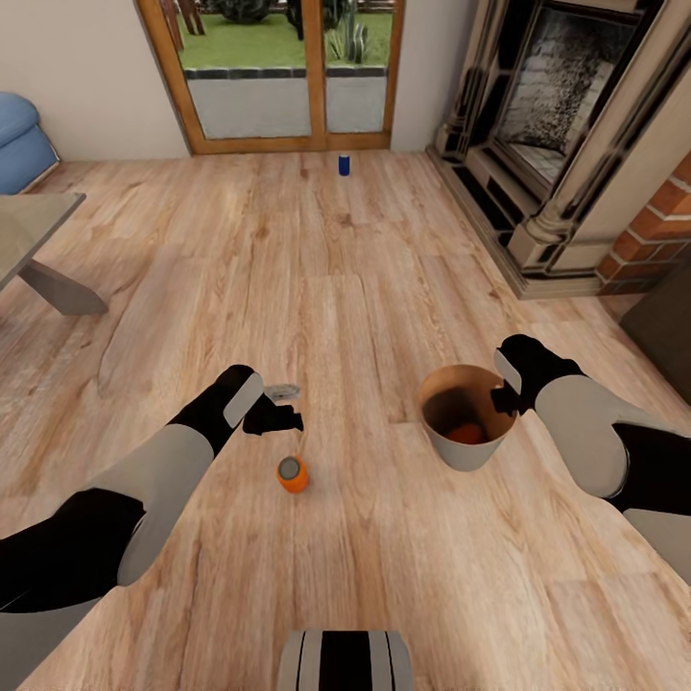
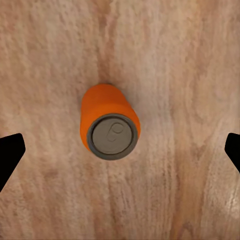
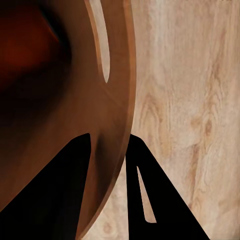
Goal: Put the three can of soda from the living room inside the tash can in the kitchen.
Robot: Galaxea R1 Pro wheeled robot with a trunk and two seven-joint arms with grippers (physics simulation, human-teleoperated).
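An orange can of soda [image 1: 293, 474] stands upright on the wood floor, silvery top up. My left gripper [image 1: 278, 419] hangs open just above and behind it. In the left wrist view the same can [image 2: 109, 122] sits between the spread fingertips [image 2: 10, 150], touching neither. The pale tash can [image 1: 468, 449] rests on the floor to the right with another orange can [image 1: 466, 434] inside. My right gripper [image 1: 504, 393] is shut on its rim, one finger inside and one outside the brown wall [image 3: 60, 115]. A dark blue can [image 1: 344, 164] stands far off by the glazed door.
A dark ornate fireplace [image 1: 557, 125] and a brick wall [image 1: 662, 230] line the right side. A low table [image 1: 38, 235] and a blue sofa [image 1: 21, 139] are at the left. The wooden glazed door [image 1: 288, 72] is at the back.
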